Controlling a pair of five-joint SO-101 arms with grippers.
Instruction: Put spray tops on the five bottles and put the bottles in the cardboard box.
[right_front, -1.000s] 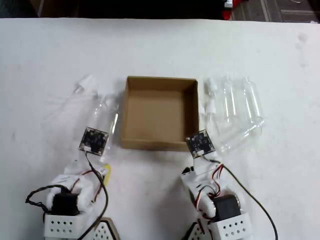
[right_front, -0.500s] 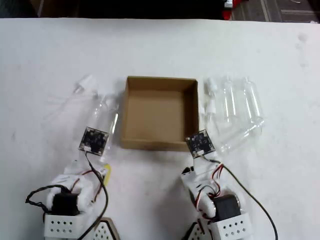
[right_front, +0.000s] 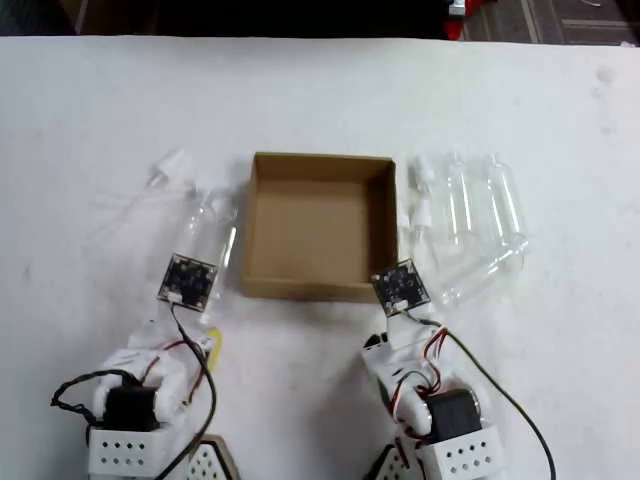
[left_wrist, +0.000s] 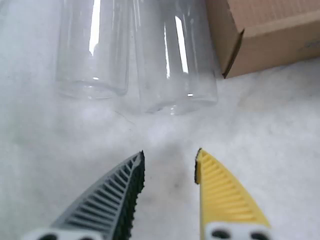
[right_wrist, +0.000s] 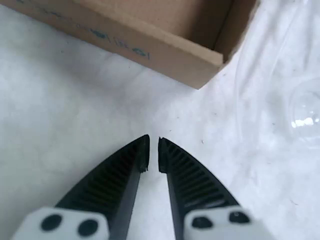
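Observation:
The open cardboard box (right_front: 320, 225) sits mid-table with nothing in it. Two clear bottles (right_front: 212, 235) lie left of it, their bases (left_wrist: 175, 60) facing my left gripper (left_wrist: 169, 159), which hovers open just short of them with nothing between its grey and yellow fingers. Spray tops (right_front: 170, 170) lie beyond these bottles. Right of the box lie three more clear bottles (right_front: 475, 205) and spray tops (right_front: 422, 195). My right gripper (right_wrist: 153, 145) is shut and empty, low over the table near the box's front right corner (right_wrist: 207, 62), with a bottle (right_wrist: 295, 105) off to its side.
Both arm bases stand at the table's near edge, the left arm (right_front: 130, 410) and the right arm (right_front: 440, 420), with cables trailing. The white table (right_front: 320, 100) stretches open beyond the box and between the arms.

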